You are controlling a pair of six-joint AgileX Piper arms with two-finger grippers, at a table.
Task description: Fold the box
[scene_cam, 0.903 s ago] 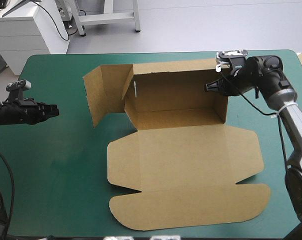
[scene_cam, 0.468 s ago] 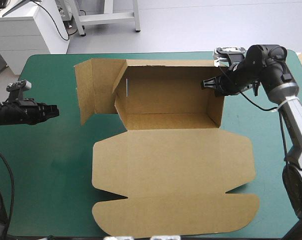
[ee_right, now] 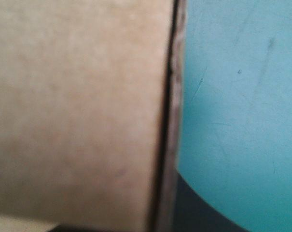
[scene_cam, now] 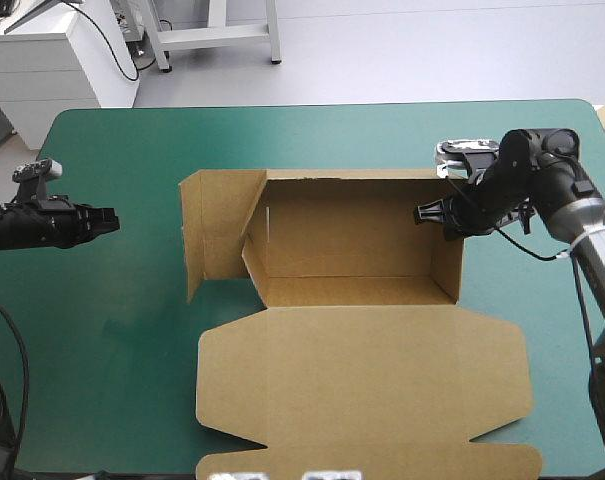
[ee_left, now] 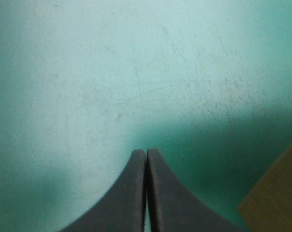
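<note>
The right tool (scene_cam: 423, 212) grips the raised right wall of the box (scene_cam: 362, 395), all but closed with the board between its fingers. The left tool (ee_left: 146, 151) is closed to a point and holds nothing. It hangs over bare teal-green cover near the left edge of the desk (scene_cam: 102, 340), well apart from the box. The brown box sits mid-desk with its back and right walls up, its left flap splayed outward and its lid flat toward the near edge.

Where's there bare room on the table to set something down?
Free: the teal-green cover beyond the box to the far edge, and between the left gripper and the open left flap. Crowded: the box's right wall at the right gripper; the lid fills the near middle.
</note>
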